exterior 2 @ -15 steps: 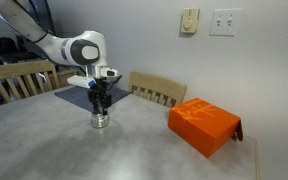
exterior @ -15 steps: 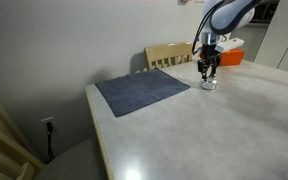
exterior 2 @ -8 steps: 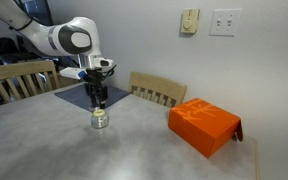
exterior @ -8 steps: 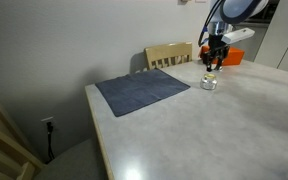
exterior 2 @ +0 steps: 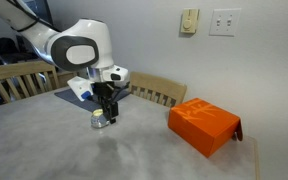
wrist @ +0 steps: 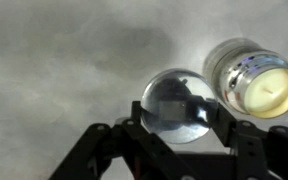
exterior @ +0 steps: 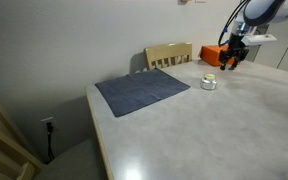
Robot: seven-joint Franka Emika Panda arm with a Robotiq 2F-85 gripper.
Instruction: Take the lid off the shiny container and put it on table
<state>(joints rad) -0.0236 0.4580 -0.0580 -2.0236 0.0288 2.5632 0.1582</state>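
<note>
In the wrist view my gripper (wrist: 180, 112) is shut on the lid (wrist: 179, 103), a round silvery disc held between the two black fingers above the pale table (wrist: 54, 60). The shiny container (wrist: 252, 78) stands open up and to the right of the lid, with pale cream contents showing. In an exterior view my gripper (exterior: 230, 63) hangs above the table, to the right of the small tin (exterior: 209, 83). In an exterior view my gripper (exterior 2: 106, 110) partly covers the tin (exterior 2: 98, 121).
An orange box (exterior 2: 204, 124) lies on the table (exterior 2: 144, 155) to the right; it also shows behind the arm (exterior: 215, 54). A dark blue-grey mat (exterior: 142, 90) lies to the left. Wooden chairs (exterior: 169, 54) (exterior 2: 156, 88) stand at the table's far edge.
My gripper rose off the container with the lid held in it and moved sideways away from it. The container stayed where it was and now stands open.
</note>
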